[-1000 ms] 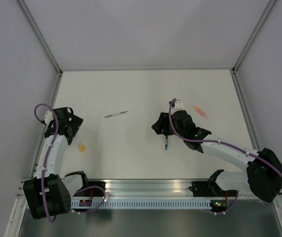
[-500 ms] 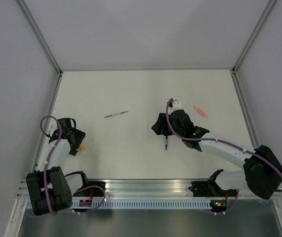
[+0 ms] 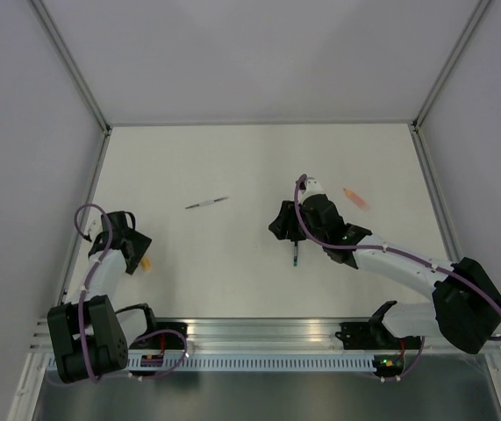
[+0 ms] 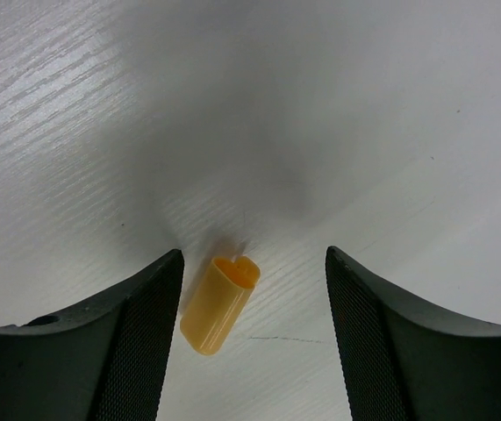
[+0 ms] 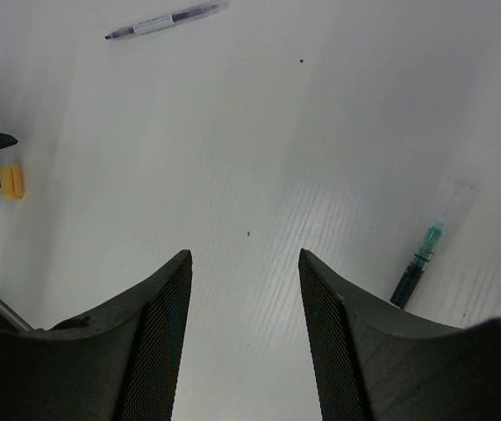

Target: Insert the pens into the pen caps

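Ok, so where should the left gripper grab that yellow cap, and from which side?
Across its round barrel, mid-length, coming straight down. The yellow cap lies on its side between the left gripper's open fingers, its long walls facing them.

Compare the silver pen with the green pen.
Colour: the silver pen is pale grey, the green pen dark green.
Pose: seen from above, the silver pen lies nearly crosswise, the green pen points toward the near edge.
Place: the silver pen lies alone in the open, the green pen just by the right gripper.
Both lie flat on the table, held by nothing.
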